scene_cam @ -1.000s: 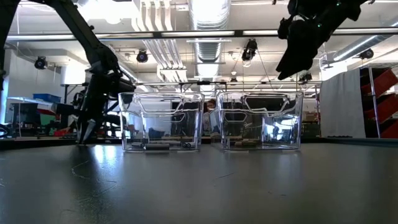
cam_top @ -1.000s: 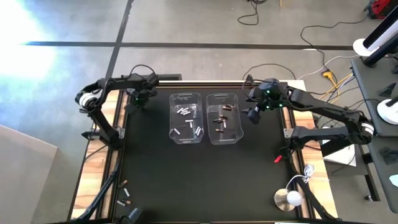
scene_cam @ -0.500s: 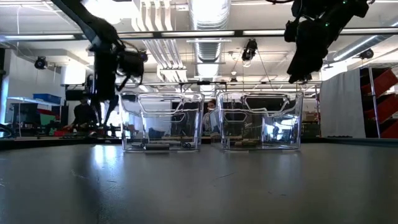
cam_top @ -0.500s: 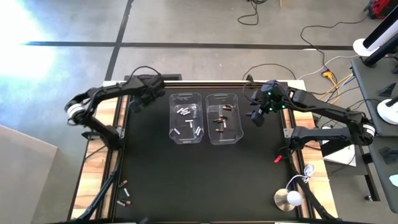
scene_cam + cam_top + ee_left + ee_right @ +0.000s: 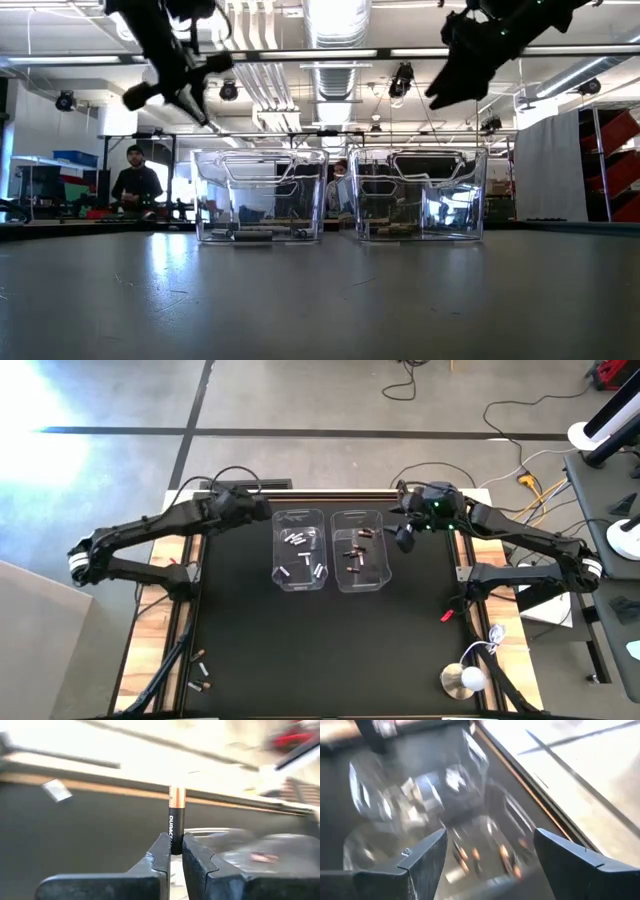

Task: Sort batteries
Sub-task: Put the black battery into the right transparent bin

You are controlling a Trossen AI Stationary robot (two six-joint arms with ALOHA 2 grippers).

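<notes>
Low view, foreground: bare black table runs up to two clear bins standing side by side.
Left bin: holds the silvery-white batteries, lying loose on its floor.
Right bin: holds the dark batteries with copper-red ends, also loose on the floor.
Bins, relation: just beside each other, upright, in the far half of the table.
Loose batteries: a few lie by the table's near left edge, well apart from the bins.
Red clip-like piece: on the table near the right edge, apart from the bins.
Left gripper: raised above table level beside the left bin's far left corner; fingers clenched on one dark battery.
Held battery: stands straight out from the fingertips, copper-red end outward, dark body bearing printed letters, lower end pinched between the pads.
Right gripper: up in the air just beside the right bin's far right corner; fingers spread wide with nothing between them, the right bin and its dark batteries blurred beyond.
Room behind: a person stands far off beyond the table, seen to the left of the bins.
</notes>
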